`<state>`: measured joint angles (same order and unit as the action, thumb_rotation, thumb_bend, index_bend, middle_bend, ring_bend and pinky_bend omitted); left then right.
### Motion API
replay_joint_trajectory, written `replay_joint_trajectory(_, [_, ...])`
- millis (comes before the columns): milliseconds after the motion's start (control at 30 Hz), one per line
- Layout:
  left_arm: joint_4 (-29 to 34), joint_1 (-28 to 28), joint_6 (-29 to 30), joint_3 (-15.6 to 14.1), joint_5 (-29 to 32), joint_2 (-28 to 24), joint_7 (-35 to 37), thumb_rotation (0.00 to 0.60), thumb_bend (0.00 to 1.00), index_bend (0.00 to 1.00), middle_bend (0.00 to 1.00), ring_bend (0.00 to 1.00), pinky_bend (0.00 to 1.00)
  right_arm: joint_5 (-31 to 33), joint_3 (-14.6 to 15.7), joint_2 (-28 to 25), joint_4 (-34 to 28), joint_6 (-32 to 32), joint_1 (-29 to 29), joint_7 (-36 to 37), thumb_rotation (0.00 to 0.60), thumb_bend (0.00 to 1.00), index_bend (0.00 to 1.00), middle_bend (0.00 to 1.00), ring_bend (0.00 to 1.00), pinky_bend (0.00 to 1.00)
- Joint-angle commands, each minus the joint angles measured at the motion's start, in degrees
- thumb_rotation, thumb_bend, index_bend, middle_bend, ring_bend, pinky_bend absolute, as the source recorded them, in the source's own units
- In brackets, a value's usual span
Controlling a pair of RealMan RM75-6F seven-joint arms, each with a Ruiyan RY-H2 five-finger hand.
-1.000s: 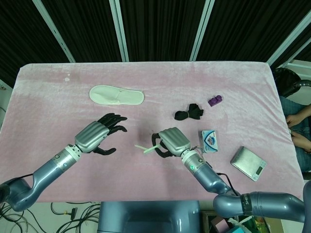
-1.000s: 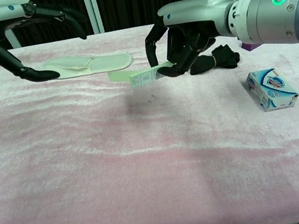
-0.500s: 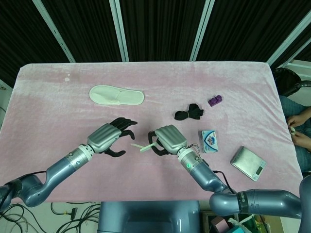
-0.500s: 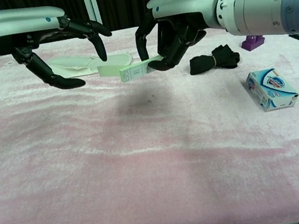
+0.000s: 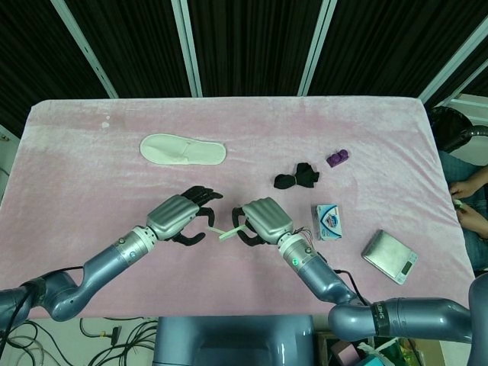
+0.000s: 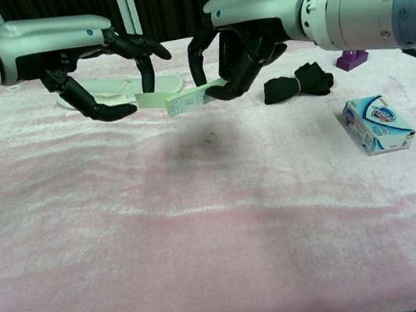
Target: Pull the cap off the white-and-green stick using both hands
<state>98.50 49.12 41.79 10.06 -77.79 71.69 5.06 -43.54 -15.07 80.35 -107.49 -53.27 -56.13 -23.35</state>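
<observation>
The right robot hand [image 6: 235, 49] held the white-and-green stick [image 6: 183, 100] above the pink counter [image 6: 219, 225], its dark fingers wrapped around one end so that the stick jutted out toward the robot's left, roughly level and clear of the cloth. In the head view the stick [image 5: 226, 232] sat between the 2 hands near the middle front of the counter [image 5: 91, 152]. The left robot hand [image 6: 111, 68] hovered just beside the stick's free, pale green end with its fingers spread and curved and nothing in its grasp; whether a fingertip touched the stick could not be told. From above, the left robot hand [image 5: 183, 217] and right robot hand [image 5: 263, 221] faced each other closely.

A white slipper [image 5: 183, 149] lay flat toward the far left of the counter. A black bundle of cloth [image 5: 297, 178] lay beyond the right hand, a small purple object [image 5: 338, 158] further right of it. A blue-and-white box [image 6: 378, 123] rested near the right side, and a grey scale [image 5: 390, 257] sat near the front right corner.
</observation>
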Motion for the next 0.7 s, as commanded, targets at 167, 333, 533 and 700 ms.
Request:
replay_joint_trajectory(167, [-0.32,0.52,0.33,-0.11,1.04,0.99,-1.34,0.600,0.43,0.56,0.13,0.00,0.00,0.05,0.32,-0.26,-0.08,-0.28,-0.05,0.34,0.600,0.42,0.60,0.96,0.91,1.00])
replay_joint_trajectory(333, [-0.82,0.80,0.46,-0.11,1.91,1.56,-2.09,0.600,0.45,0.61,0.17,0.00,0.00,0.83,0.00,-0.70,-0.58,0.54,0.18,2.23,0.600,0.42,0.60,0.96,0.91,1.00])
replay_joint_trajectory(533, [-1.17,0.65,1.60,0.20,3.20,2.15,-2.48,0.600,0.48,0.62,0.18,0.00,0.00,0.28,0.74,-1.66,-0.53,1.08,0.20,2.40,0.600,0.42,0.60,0.96,0.91,1.00])
replay_joint_trajectory(700, [-0.88,0.31,2.08,-0.14,3.49,1.62,-2.81,0.600,0.48,0.63,0.19,0.00,0.00,0.07,0.94,-2.22,-0.46,0.87,0.49,2.96,0.600,0.43,0.60,0.96,0.91,1.00])
